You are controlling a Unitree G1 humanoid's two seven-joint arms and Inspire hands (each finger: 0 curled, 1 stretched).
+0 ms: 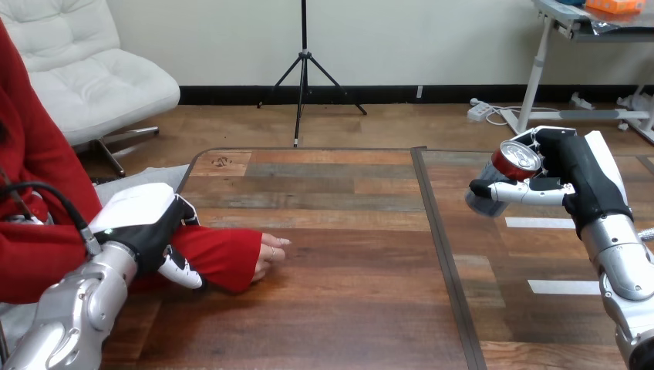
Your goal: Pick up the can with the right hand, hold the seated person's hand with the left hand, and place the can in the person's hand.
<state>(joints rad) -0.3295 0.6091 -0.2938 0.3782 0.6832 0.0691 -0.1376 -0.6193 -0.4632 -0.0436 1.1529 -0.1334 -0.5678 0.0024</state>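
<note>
We see the right hand [577, 179] with its fingers and thumb curled round a red cylindrical metal can [515, 160], which sits tilted in the grip on the hand's inner side, its silver top facing up. Below hand and can lies the brown wooden plank table [347, 231]. Our left hand [146, 223] lies over the person's forearm in its red sleeve [224, 260], with the thumb curled at the near side and the fingers wrapped over the far side. Just past that hand's fingertips, the person's hand [268, 253] rests on the table, well apart from the can.
</note>
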